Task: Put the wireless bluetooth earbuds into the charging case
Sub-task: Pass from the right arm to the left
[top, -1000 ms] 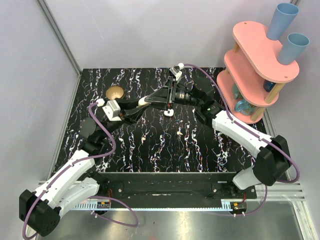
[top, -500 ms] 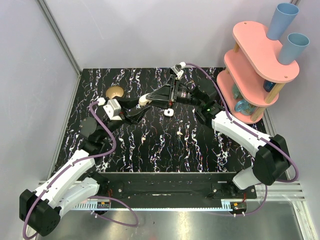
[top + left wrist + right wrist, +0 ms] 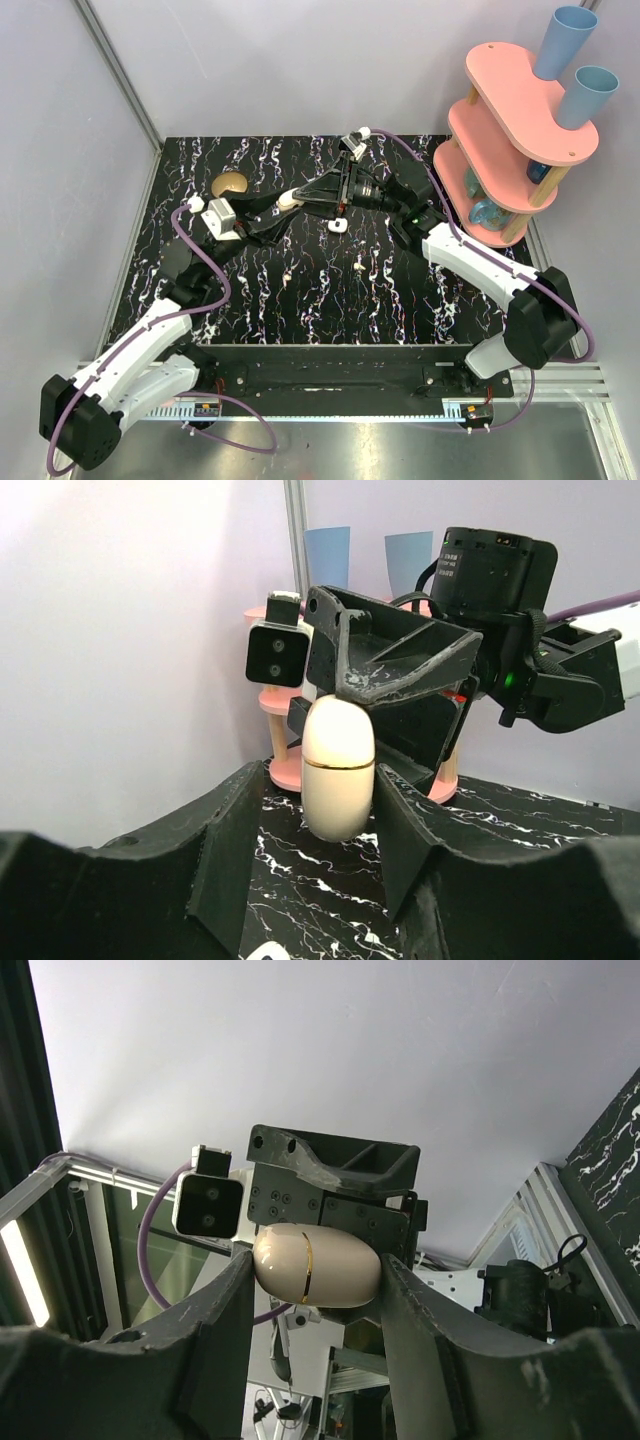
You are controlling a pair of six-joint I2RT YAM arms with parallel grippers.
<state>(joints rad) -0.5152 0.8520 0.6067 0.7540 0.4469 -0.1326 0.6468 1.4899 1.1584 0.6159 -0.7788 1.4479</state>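
Bright, even light from above — only soft shadows on the table [image 3: 300, 300]. The charging case [image 3: 338, 765] shows sharp, with mild sheen — a light strip [image 3: 20, 1272] glares.

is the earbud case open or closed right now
Closed. The case shows its two halves meeting at a thin gold seam, with no gap and nothing of the inside visible in either wrist view.

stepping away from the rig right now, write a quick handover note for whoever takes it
Left gripper: jaws parted either side of the charging case, with a gap on one side, so it looks released.
Right gripper: shut on the charging case, holding it in mid-air.
Earbuds: two, loose on the table, the other at.
Done: none inserted; the case looks closed.
Left: open the case, seat both.
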